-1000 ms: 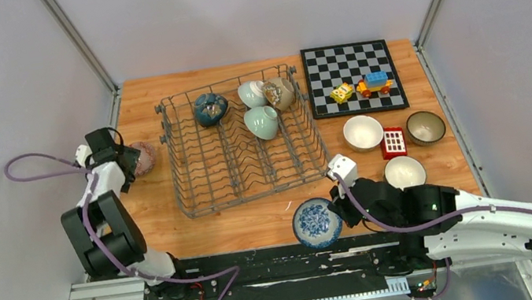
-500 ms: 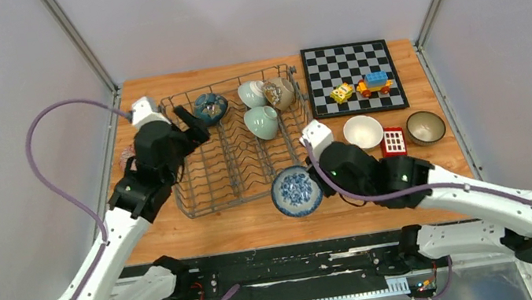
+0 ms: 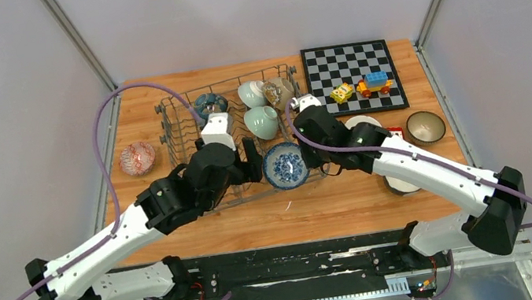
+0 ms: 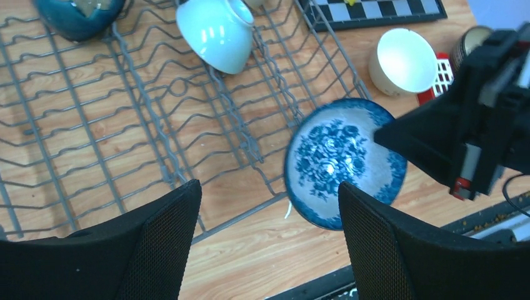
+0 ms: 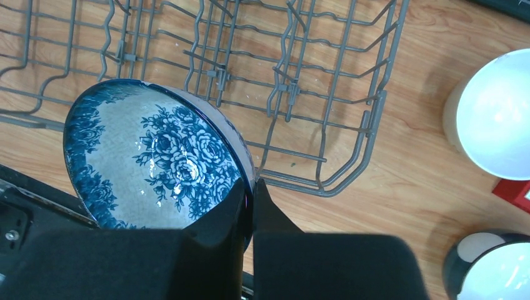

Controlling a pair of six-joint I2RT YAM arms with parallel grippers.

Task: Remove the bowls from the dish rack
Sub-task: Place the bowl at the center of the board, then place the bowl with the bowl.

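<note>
1. A red-and-white patterned bowl (image 3: pixel 137 158) sits on the table well out to the left of the left gripper, outside the dish rack (image 3: pixel 179 131).
2. The left gripper (image 4: pixel 269 190) hangs over the near part of the rack. Its two black fingers (image 4: pixel 156 250) are spread wide with nothing between them.
3. Beyond that gripper, at the rack's far end, a dark teal bowl (image 3: pixel 210 104) lies ahead and to its left. A pale green bowl (image 3: pixel 263 122) lies straight ahead, tipped on its side among the prongs. A beige-brown bowl (image 3: pixel 280 92) leans farther back on the right.
4. The blue-and-white bowl (image 5: pixel 156 156) is just ahead of the left gripper's right finger, at the rack's near right corner. It is tilted so its floral inside shows.
5. The right gripper (image 5: pixel 252 190) pinches this bowl's rim, fingers pressed together on the thin edge, and the bowl hangs to their left.
6. To the right of the right gripper, a cream white bowl (image 5: pixel 494 125) stands on the table beside the rack, with a red block (image 5: pixel 515 187) next to it. A brown bowl (image 3: pixel 425 126) sits farther right, and the chessboard (image 3: pixel 351 77) lies beyond.
</note>
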